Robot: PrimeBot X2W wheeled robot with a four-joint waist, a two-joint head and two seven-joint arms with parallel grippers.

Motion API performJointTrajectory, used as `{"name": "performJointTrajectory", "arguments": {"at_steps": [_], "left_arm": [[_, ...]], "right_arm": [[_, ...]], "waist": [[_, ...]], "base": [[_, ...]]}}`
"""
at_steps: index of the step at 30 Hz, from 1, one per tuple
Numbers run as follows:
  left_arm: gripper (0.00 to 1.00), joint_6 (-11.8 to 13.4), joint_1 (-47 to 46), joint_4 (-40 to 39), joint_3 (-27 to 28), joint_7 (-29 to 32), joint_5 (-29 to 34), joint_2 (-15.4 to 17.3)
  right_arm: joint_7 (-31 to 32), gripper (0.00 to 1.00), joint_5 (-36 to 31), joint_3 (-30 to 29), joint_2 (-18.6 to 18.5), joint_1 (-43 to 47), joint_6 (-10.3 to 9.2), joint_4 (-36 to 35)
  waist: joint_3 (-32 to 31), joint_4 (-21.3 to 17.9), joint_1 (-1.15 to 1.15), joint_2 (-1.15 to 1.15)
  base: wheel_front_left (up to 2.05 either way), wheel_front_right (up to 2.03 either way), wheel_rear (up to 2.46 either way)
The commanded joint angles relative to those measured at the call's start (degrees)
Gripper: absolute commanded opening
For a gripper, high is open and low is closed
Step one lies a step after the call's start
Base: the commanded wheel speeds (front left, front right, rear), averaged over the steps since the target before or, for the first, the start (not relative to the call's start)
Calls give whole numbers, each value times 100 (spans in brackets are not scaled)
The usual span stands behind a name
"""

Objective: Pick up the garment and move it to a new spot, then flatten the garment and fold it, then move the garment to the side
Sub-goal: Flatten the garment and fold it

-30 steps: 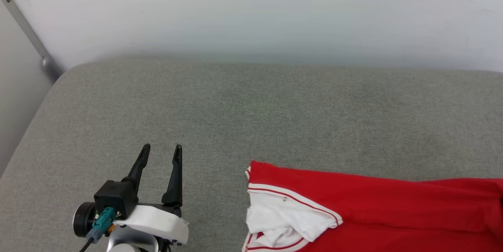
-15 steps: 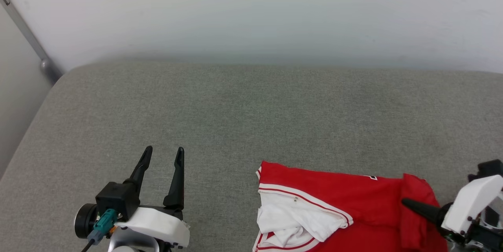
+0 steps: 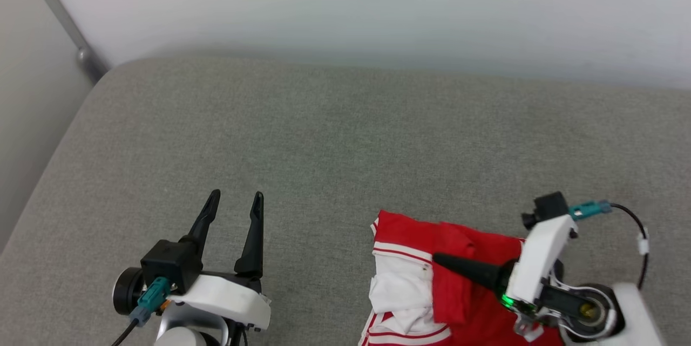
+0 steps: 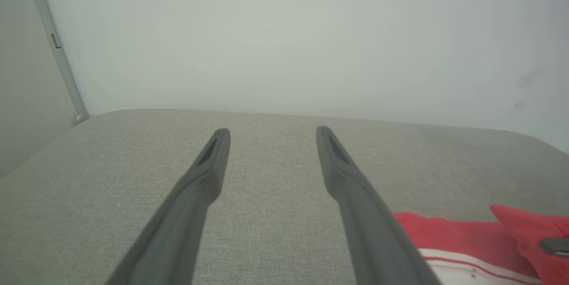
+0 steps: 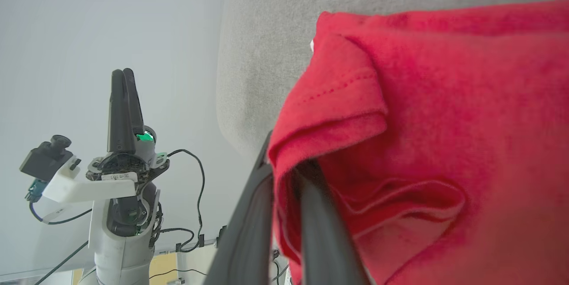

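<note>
On grey cushion (image 3: 345, 135) by white wall (image 3: 345, 0) | right hand (image 3: 437, 258) pinching garment (image 3: 402, 230) | left hand (image 3: 237, 196) spread

Left gripper (image 3: 237, 195) hovers at lower left, its two dark fingers spread wide and pointing forward, while the right gripper (image 3: 438, 257) points leftward from lower right, fingers pinched together on the garment (image 3: 410, 230).
</note>
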Motion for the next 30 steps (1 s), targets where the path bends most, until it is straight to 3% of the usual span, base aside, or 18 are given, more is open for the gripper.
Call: {"name": "performJointTrajectory", "arguments": {"at_steps": [1,7,11,12,13,14,19,25,30], "left_arm": [[100,-23,-100,19,16,-38,-7,-37],[100,-120,-261,136,21,-106,1,-125],[100,-170,-359,224,14,-144,33,-191],[100,-173,-379,250,0,-151,50,-207],[100,-187,-399,274,-16,-159,56,-222],[100,-210,-424,297,-29,-155,71,-234],[100,-260,-451,420,-53,-168,116,-256],[100,-249,-367,493,-49,-179,142,-238],[100,-185,-271,483,-41,-175,142,-219]], "right_arm": [[-135,0,99,171,6,-179,0,80],[-658,0,382,1052,7,-543,0,397],[-1041,0,27,1424,4,-726,0,857],[-1122,9,-84,1484,4,-752,-1,993],[-1206,49,-125,1537,5,-782,0,1097],[-1320,100,-162,1555,4,-818,0,1191],[-1686,100,-281,1775,-92,-907,0,1194],[-2344,100,-615,2008,-613,-712,-1,460],[-3234,100,-1640,1840,-1164,-411,0,-51]], "waist": [[110,70,0,0],[359,180,0,0],[468,215,0,0],[482,225,0,0],[496,237,0,0],[502,246,0,0],[414,231,0,0],[234,145,0,0],[52,24,0,0]], "base": [[0,0,0],[0,0,0],[0,0,0],[0,0,0],[0,0,0],[0,0,0],[0,0,0],[0,0,0],[0,0,0]]}}
